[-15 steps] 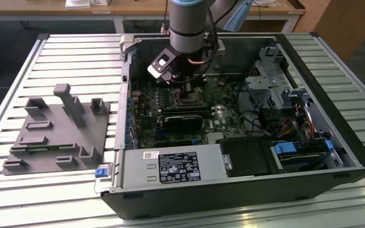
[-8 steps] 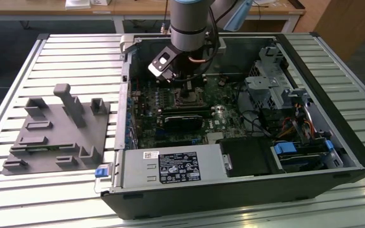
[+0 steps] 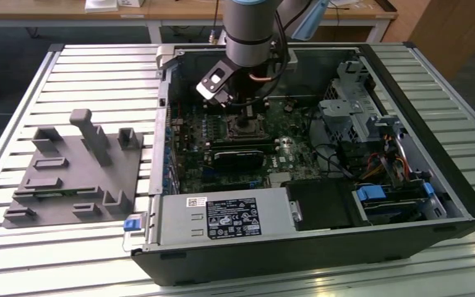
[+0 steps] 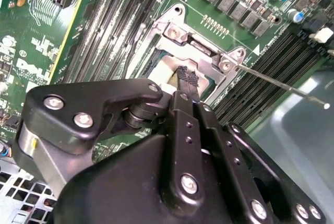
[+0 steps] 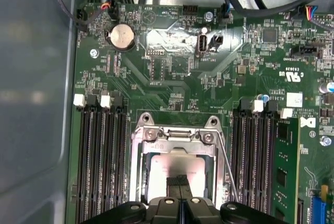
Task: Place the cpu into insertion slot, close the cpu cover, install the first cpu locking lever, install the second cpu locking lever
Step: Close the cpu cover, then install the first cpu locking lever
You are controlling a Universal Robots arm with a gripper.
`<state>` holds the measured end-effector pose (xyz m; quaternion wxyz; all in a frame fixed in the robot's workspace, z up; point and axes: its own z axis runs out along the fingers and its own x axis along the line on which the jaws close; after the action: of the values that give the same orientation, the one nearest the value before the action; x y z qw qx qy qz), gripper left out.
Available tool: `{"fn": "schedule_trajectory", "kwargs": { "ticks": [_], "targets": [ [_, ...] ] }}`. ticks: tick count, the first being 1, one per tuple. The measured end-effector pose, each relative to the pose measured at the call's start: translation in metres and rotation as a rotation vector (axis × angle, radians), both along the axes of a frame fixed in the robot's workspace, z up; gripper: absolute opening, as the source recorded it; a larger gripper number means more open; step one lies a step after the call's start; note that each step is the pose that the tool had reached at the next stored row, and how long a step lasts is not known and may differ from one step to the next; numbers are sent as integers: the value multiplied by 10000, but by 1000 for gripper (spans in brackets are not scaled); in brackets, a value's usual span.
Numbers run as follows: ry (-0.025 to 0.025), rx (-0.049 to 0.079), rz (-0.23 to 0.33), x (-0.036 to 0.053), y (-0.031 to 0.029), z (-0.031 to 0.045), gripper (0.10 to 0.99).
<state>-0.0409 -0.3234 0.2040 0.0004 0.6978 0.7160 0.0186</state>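
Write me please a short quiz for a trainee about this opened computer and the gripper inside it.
1. True or false: the black gripper is wide open.
2. Where is the small square silver-grey cpu? A) on the slatted table; B) on the green board, framed by the thin silvery metal cpu cover; C) held in the gripper.
3. Fill in: the gripper's tip points at the ____.
Key: 1 false, it is shut; 2 B; 3 cpu.
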Motion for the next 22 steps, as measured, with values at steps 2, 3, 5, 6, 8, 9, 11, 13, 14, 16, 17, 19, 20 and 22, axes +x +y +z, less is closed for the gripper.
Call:
{"fn": "schedule_trajectory", "kwargs": {
  "ticks": [2,3,5,6,8,9,11,13,14,16,17,19,20,22],
  "targets": [
    [0,5,0,9,0,-1,106],
    [1,7,0,12,0,-1,106],
    [1,16,0,22,0,-1,106],
    [2,16,-1,22,0,-1,106],
    [1,16,-1,23,0,1,106],
    [2,16,0,23,0,2,106],
    [2,14,-1,23,0,5,106],
    [3,13,-1,23,0,11,106],
    [2,14,-1,22,0,15,106],
    [0,18,-1,23,1,18,106],
    [0,18,-1,23,1,19,106],
    [1,16,-1,23,0,22,106],
    [2,15,0,23,0,24,106],
    [1,15,-1,23,0,28,106]
  ]
}}
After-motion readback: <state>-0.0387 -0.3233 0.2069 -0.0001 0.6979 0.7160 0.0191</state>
